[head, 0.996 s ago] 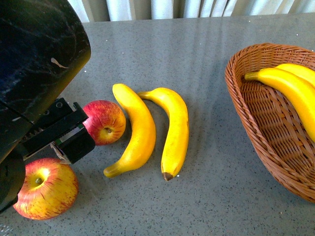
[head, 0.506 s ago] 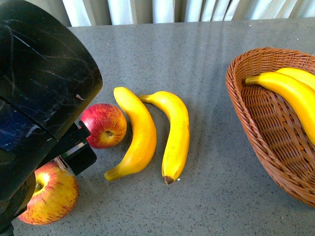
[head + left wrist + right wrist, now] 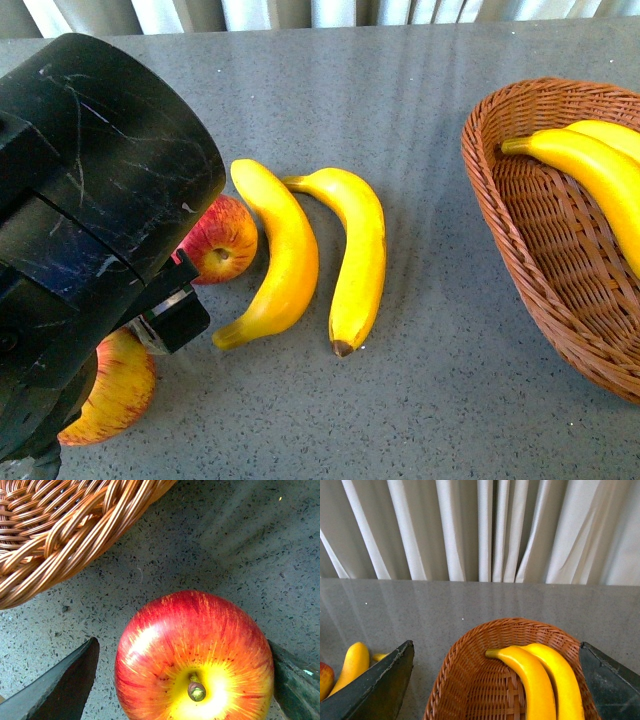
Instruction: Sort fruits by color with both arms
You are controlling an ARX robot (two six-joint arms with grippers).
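I count half done: two long yellow plastic bananas [image 3: 590, 175] lie in the brown woven wicker basket [image 3: 520, 250] by the right edge of the grey speckled table [image 3: 430, 100]. Left to sort: two more yellow bananas [image 3: 285, 255] mid-table and two round red-yellow apples [image 3: 222, 240] toward its left edge. L gripper [image 3: 182, 642] jaws wide, straddling one apple, not closed. R gripper [image 3: 496, 644] wide, empty, facing the basket. Vs 1 s ago, my black L arm [image 3: 90, 230] has swung in, hiding most of the nearer apple [image 3: 115, 390].

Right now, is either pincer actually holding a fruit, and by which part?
Nothing is held. The left pincer stands open around a red apple, a gap beside one finger; the right pincer is open and empty.
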